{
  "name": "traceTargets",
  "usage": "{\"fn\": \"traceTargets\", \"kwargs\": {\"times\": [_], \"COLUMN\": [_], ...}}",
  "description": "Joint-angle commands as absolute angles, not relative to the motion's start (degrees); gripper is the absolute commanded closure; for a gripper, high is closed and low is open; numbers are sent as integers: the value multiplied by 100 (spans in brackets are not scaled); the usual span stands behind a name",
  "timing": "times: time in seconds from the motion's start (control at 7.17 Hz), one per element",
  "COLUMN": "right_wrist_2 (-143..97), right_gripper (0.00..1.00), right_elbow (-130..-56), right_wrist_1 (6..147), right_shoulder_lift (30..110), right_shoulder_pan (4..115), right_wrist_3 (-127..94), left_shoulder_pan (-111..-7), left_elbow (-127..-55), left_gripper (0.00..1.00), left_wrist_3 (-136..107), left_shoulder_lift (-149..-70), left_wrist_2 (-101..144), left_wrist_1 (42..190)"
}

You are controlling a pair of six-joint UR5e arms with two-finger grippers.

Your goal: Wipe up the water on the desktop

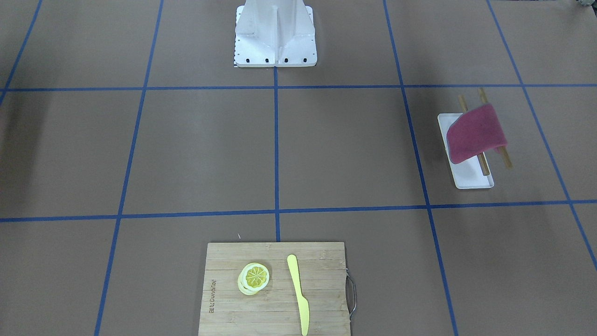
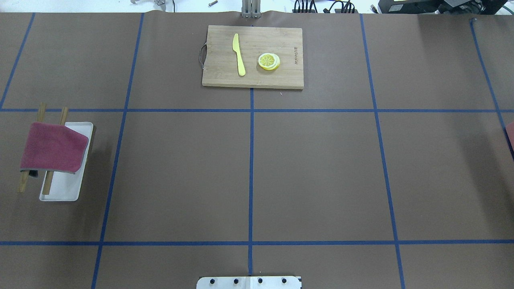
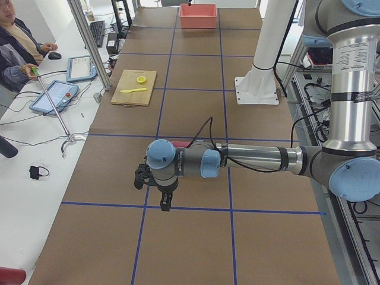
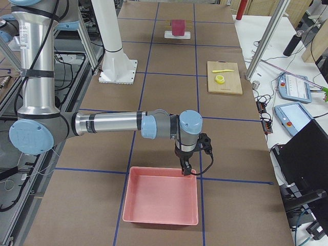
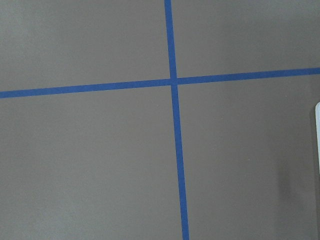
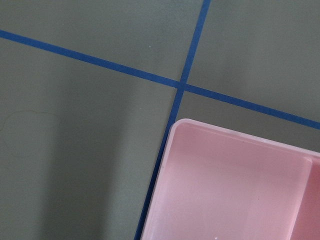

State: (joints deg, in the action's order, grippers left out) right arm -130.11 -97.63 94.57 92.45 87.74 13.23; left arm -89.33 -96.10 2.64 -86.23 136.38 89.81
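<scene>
The desktop is a flat brown surface crossed by blue tape lines; I see no water on it in any view. A maroon cloth hangs over a wooden rack above a white tray on the robot's left side; it also shows in the front view. My left gripper points down over a tape line near the cloth. My right gripper hangs over the edge of a pink bin. I cannot tell whether either is open or shut. Both wrist views show no fingers.
A bamboo cutting board with a yellow knife and lemon slices lies at the far middle edge. The robot's white base stands at the near middle. An operator sits beside the table holding a pole.
</scene>
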Motion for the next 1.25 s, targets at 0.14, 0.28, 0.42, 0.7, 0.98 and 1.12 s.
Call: {"fn": "traceTargets", "kwargs": {"times": [0.14, 0.28, 0.42, 0.7, 0.98, 1.12], "right_wrist_2": [-13078, -13087, -13087, -13402, -13403, -13403], "right_gripper": [0, 0, 0, 0, 0, 0], "right_elbow": [-9808, -9791, -9791, -9914, -9931, -9932], "right_wrist_1": [9457, 9431, 9431, 9431, 9422, 9431], "right_shoulder_lift": [9246, 9237, 9237, 9237, 9220, 9211], "right_shoulder_pan": [8771, 8763, 8702, 8666, 8657, 8657], "right_wrist_3": [1310, 1310, 1310, 1310, 1310, 1310], "left_shoulder_pan": [-8921, -8921, -8921, -8912, -8895, -8903], "left_elbow": [-9633, -9607, -9633, -9650, -9633, -9702], "left_gripper": [2, 2, 2, 2, 2, 2], "left_wrist_3": [237, 237, 237, 237, 229, 211], "left_shoulder_lift": [-8613, -8622, -8631, -8648, -8675, -8675], "left_wrist_2": [13623, 13588, 13605, 13623, 13605, 13623], "left_wrist_1": [8965, 8974, 8991, 9026, 9184, 9245]}}
